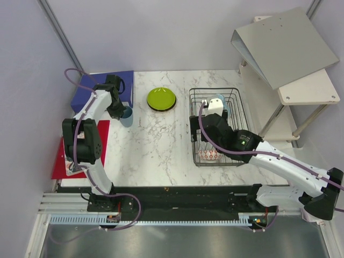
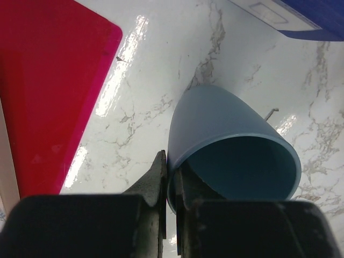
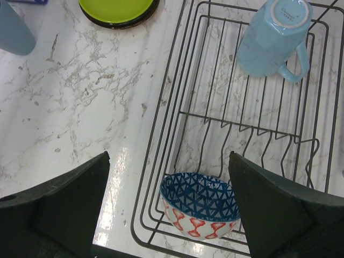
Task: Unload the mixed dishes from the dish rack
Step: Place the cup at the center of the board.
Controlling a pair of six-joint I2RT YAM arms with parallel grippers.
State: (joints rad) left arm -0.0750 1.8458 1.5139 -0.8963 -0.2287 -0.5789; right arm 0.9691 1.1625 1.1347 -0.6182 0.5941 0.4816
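Right gripper jaws wide open above dish rack. Patterned bowl at rack's near end: probably rigid, glazed-slick, chippable; pinch rim wall. Inverted mug at far end. Left gripper clamps blue cup rim, outside rack. Lime plate on table beyond.

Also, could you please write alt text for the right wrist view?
The open claw hovers over the black wire dish rack, which holds an upside-down light blue mug and a patterned bowl, blue inside. Left of it are a lime green plate on the table and a second blue cup.
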